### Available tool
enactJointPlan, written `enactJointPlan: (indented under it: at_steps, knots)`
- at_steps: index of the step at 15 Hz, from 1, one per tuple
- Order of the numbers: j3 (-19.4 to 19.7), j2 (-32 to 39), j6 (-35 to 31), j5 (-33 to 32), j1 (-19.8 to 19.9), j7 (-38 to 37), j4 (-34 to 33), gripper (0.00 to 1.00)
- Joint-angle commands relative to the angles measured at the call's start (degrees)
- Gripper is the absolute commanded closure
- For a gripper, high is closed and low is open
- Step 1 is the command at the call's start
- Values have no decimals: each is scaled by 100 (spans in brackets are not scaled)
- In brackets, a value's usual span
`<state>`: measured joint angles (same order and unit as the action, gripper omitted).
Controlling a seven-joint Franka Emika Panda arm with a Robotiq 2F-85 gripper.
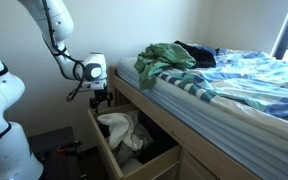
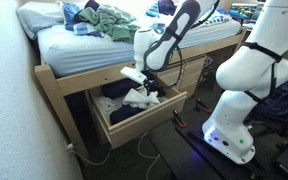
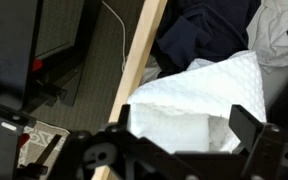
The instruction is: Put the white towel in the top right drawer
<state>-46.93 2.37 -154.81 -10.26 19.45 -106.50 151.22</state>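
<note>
The white towel [image 1: 119,128] [image 2: 142,97] lies bunched inside the pulled-out left drawer [image 1: 97,135] [image 2: 144,120] of the bed frame. In the wrist view the towel [image 3: 199,95] fills the middle, just right of the drawer's tan side wall [image 3: 139,50]. My gripper [image 1: 102,100] [image 2: 150,88] [image 3: 184,125] hangs just above the towel. Its fingers [image 3: 250,125] stand wide apart and open, not pinching the cloth.
Dark blue clothing [image 3: 204,25] [image 2: 114,103] lies in the drawer beside the towel. A green garment [image 1: 164,55] [image 2: 109,20] and the blue-and-white bedsheet [image 1: 234,75] lie on the mattress above. A cable [image 3: 114,20] runs across the carpet beside the drawer. The robot base [image 2: 235,141] stands close by.
</note>
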Motion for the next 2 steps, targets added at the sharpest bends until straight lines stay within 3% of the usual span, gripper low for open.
enactJointPlan:
  at_steps: [1,2]
  knots:
    - [-12,-7,0,-4,20,0,0,0]
    - [-13,-7,0,-9,38,0,1,0]
